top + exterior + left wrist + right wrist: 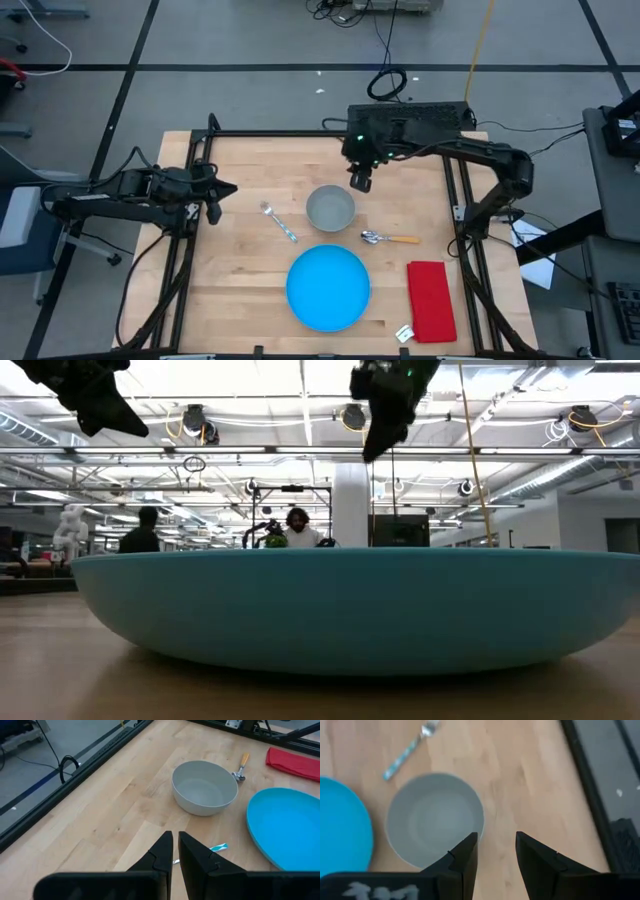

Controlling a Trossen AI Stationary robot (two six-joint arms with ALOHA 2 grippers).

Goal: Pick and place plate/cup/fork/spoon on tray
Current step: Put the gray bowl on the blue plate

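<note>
The blue plate point(328, 288) lies flat on the table near the front middle; it fills the low view point(360, 610). The pale-grey cup point(330, 208) stands upright behind it. The fork point(279, 222) lies left of the cup, the orange-handled spoon point(390, 238) to its right. My right gripper point(495, 851) is open, above the table just beyond the cup's far right rim point(475, 815), empty. My left gripper point(175, 849) is shut and empty at the table's left side point(218, 195), pointing toward the fork.
A red cloth point(431, 300) lies at the front right, with a small white object point(404, 333) beside it. A black frame point(330, 135) runs along the table's far and side edges. People sit in the room beyond the table point(295, 530).
</note>
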